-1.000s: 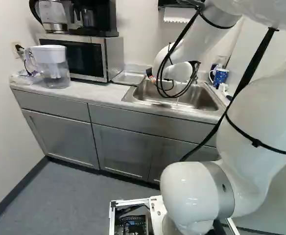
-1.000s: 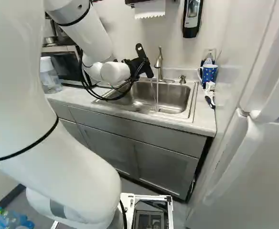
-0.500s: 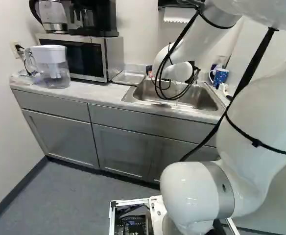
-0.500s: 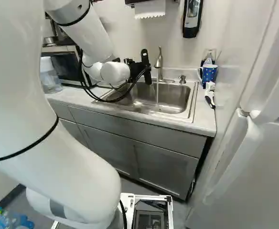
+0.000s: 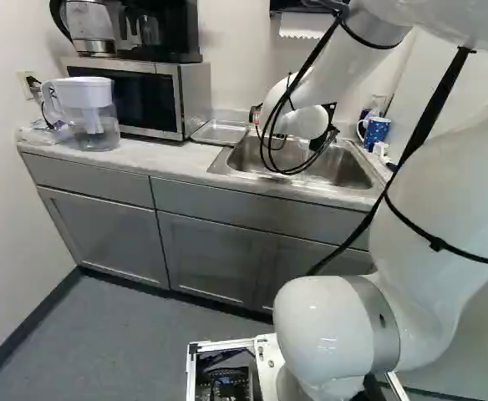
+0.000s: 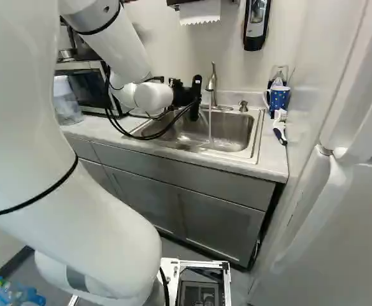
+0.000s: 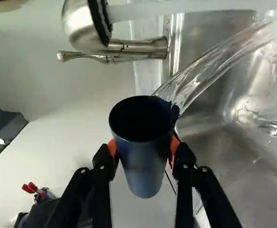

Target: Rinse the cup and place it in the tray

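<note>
Two orange-padded fingers (image 7: 111, 148) of a black gripper (image 6: 188, 97) clasp a dark cup (image 7: 145, 166) from both sides at the steel sink (image 6: 257, 137), the cup tipped over as water spills from its mouth in a clear arc. Near it, the faucet (image 6: 213, 81) runs. A metal tray (image 5: 221, 132) lies on the counter (image 5: 165, 159) between microwave (image 5: 195, 96) and sink; a spotted blue mug (image 6: 279, 99) stands on the sink's other side.
</note>
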Controlling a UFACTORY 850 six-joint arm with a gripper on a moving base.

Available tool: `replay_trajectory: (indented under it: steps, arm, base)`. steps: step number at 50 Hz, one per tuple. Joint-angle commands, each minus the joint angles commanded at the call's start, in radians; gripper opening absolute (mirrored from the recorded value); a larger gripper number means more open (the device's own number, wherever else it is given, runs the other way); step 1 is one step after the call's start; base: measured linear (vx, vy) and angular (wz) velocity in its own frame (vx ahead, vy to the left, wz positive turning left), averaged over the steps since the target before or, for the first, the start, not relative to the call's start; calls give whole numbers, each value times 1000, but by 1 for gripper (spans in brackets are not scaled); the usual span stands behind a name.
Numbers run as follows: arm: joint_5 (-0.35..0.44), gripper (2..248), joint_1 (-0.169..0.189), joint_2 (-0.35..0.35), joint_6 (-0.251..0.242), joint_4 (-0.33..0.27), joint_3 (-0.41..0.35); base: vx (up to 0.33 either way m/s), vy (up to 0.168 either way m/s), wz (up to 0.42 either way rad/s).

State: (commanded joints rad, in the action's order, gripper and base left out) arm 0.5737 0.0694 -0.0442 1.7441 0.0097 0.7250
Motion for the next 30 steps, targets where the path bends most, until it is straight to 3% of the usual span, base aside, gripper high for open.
replay_trajectory:
  steps: [12, 30]
  arm:
    - [0, 123, 0, 0, 126, 0, 0]
    - [0, 123, 0, 0, 126, 0, 0]
  base:
    - [0, 0, 0]
    - [0, 0, 0]
